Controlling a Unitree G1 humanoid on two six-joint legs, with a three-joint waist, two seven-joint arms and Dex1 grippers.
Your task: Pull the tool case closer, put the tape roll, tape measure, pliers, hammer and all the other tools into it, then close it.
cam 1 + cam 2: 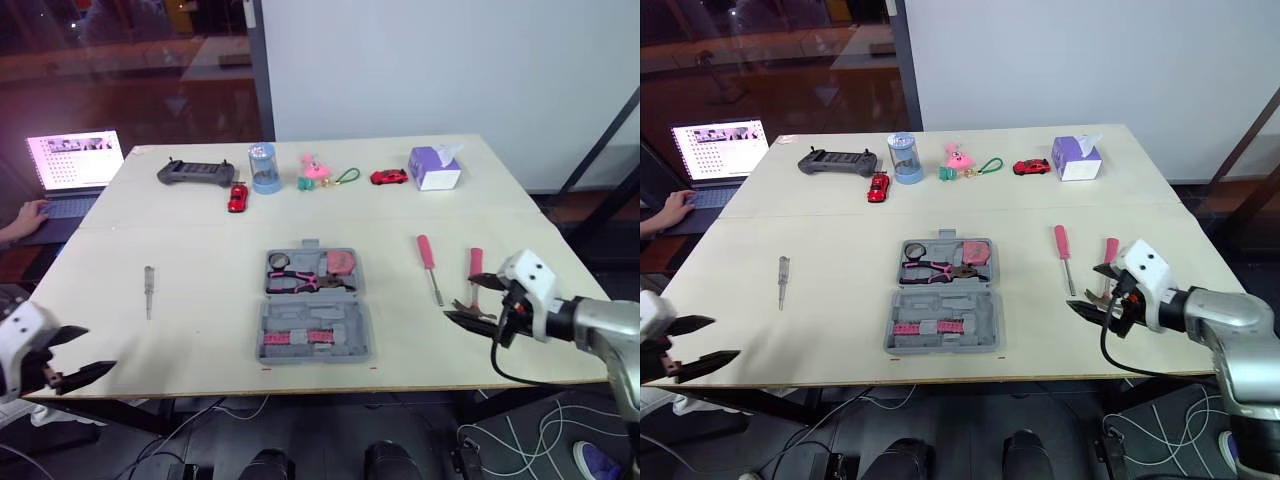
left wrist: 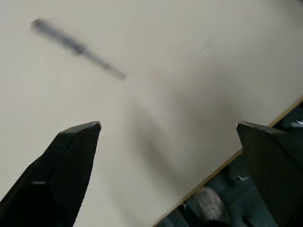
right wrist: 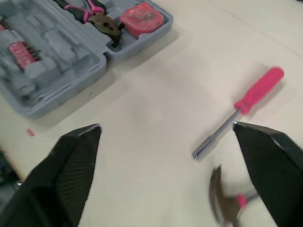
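**Two grippers released, three tools outside the open case**

Both grippers hold nothing. The right gripper hangs over the near right of the table, fingers spread wide, right above the hammer. The hammer's pink handle is plain from the head views; its head shows between the fingers, and the right wrist view cuts the head off at the frame edge. Just left of the hammer lies a pink screwdriver, shaft pointing near.

The left gripper is also spread wide, at the table's near left edge. A small screwdriver lies farther in on the left, well apart from the case; it is a blur in the left wrist view.

The case sits open at near centre. Its far half holds the pliers, with the tape measure at the far right corner. A dark ring at the far left corner is too small to name. Pink pieces in the near half cannot be made out.

Along the far edge stand a controller, two red cars, a blue cylinder, a pink toy and a tissue box. Off the far left, a person's hand, cut off by the frame, rests at a laptop.
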